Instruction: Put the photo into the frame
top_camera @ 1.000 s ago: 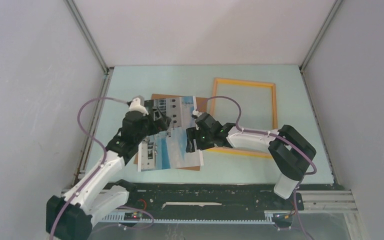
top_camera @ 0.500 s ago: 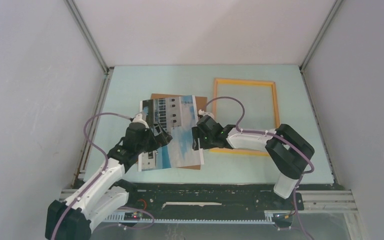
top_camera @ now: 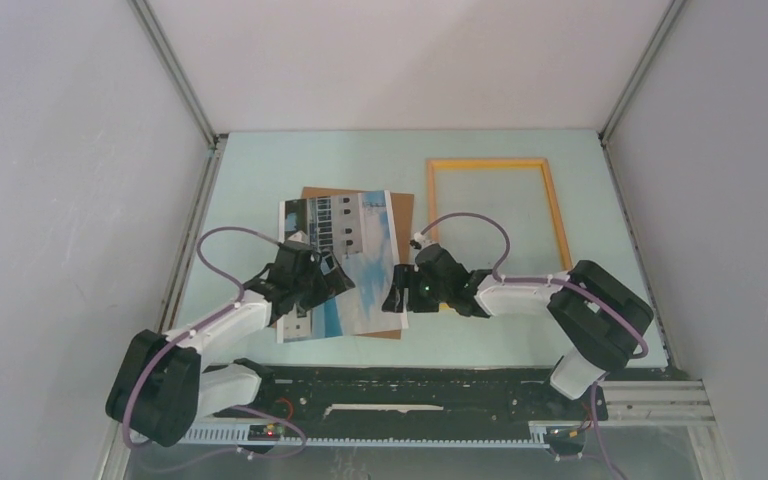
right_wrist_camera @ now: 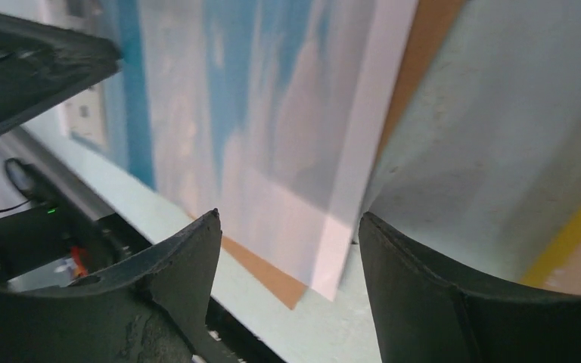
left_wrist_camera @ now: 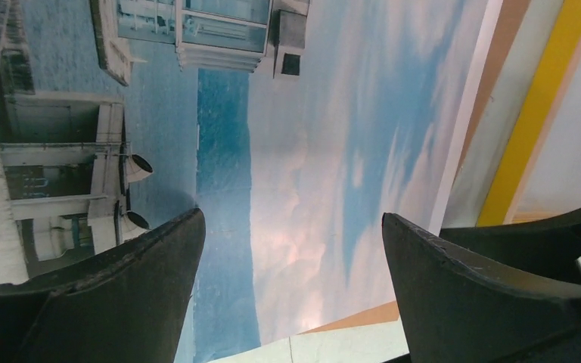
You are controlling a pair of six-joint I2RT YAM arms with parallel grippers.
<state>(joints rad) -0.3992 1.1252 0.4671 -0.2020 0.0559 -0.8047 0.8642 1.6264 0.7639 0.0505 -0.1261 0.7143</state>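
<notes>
**Photo flat on board; both grippers drawn nearer**

Thin paper photo of a white building under blue sky: lies on the brown rectangular backing board, left of the yellow-orange wooden frame and outside it.
Left gripper: jaws wide and empty, pulled back over the photo's near-left part.
Right gripper: jaws apart, clamping nothing, shifted to the near-right corner.

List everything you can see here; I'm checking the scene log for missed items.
photo: one, blue and white, lying on the backing board, left of centre
backing board: one, brown, under the photo
frame: one, yellow-orange, flat on the table, right of the photo
table: one, pale green
left fingers: two, black, apart, above the photo
right fingers: two, black, apart, at the photo's near right corner
</notes>
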